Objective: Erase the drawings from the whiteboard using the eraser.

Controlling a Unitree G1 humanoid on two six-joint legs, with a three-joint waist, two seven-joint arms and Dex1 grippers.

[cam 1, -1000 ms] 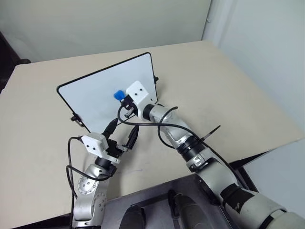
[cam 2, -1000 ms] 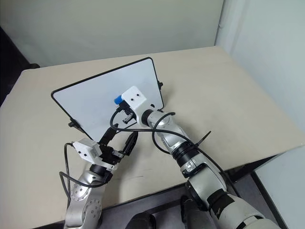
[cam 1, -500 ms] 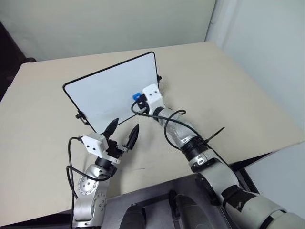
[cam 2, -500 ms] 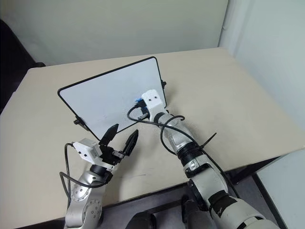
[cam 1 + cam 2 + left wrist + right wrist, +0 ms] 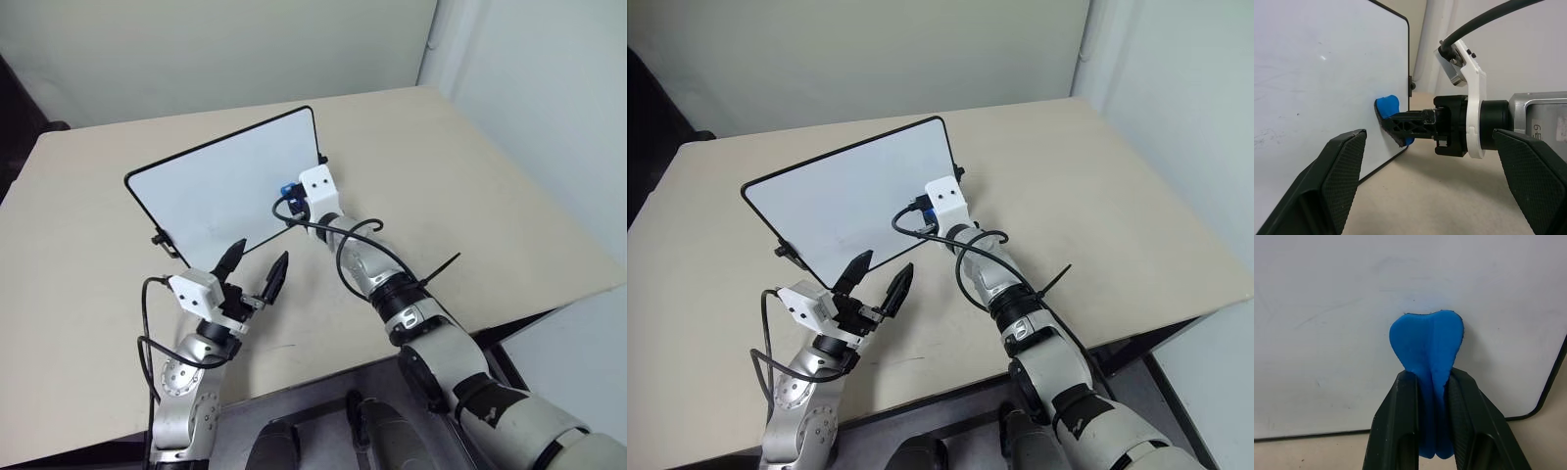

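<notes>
In the head views, one whiteboard (image 5: pixel 225 191) lay tilted on the beige table (image 5: pixel 470 196), a corner turned toward the robot. The right gripper (image 5: pixel 290 196) reached onto its near right part, close to the right edge, with only a speck of the blue eraser (image 5: pixel 284 189) visible under the wrist's white camera block (image 5: pixel 319 184).

The right wrist view gave what the head views could not: two black fingers (image 5: pixel 1396 426) were clamped on the eraser (image 5: pixel 1427 352), squeezing it so that it folded and bulged out past the tips, and its far end pressed flat against the white surface (image 5: pixel 1327 308). The board's black rounded corner showed just beside it. Faint grey smears marked the board there; I could make out no blue scribble in any view.

The left wrist view showed the same contact from the side: eraser (image 5: pixel 1388 108) touching the board (image 5: pixel 1317 83) near its black frame, with the right gripper (image 5: pixel 1400 125) level behind it.

The left gripper (image 5: pixel 255 272) hovered just off the board's near edge, over bare table, its two fingers (image 5: pixel 277 276) spread wide and holding nothing. A black cable (image 5: pixel 333 235) looped along the right arm. One small black clip (image 5: pixel 160 238) sat on the board's left edge and another (image 5: pixel 323 160) on its right.
</notes>
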